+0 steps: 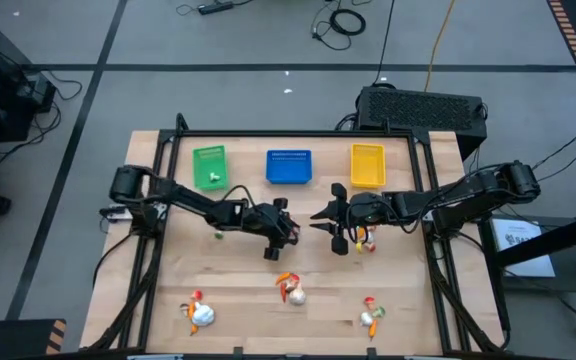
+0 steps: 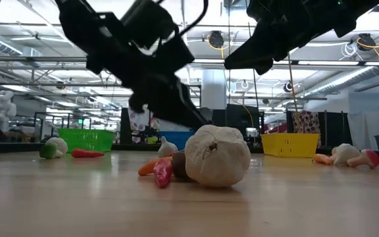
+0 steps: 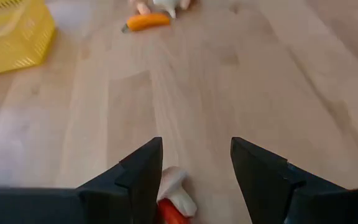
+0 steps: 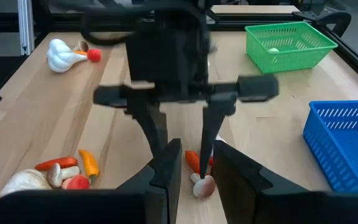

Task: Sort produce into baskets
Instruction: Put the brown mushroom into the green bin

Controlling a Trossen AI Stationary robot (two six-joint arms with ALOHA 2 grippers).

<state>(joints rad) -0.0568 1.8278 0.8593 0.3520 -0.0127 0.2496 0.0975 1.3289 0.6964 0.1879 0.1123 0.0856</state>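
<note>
Left gripper (image 1: pixel 286 232) just below the blue basket (image 1: pixel 289 167), fingers spread, empty, over a small red-and-white piece (image 3: pixel 174 200), right gripper (image 1: pixel 330 222) beside it, fingers narrowly parted, seemingly holding nothing.

This is a robotics lab or workshop hall. A wooden table (image 1: pixel 298 265) on a metal frame stands on a grey concrete floor (image 1: pixel 218 100) crossed by loose cables (image 1: pixel 343 20). Beyond the far edge stretch exposed ceiling beams (image 2: pixel 38 62), hanging lamps (image 2: pixel 217 39), dark equipment racks (image 2: pixel 337 128) and a black box (image 1: pixel 420 108).
</note>
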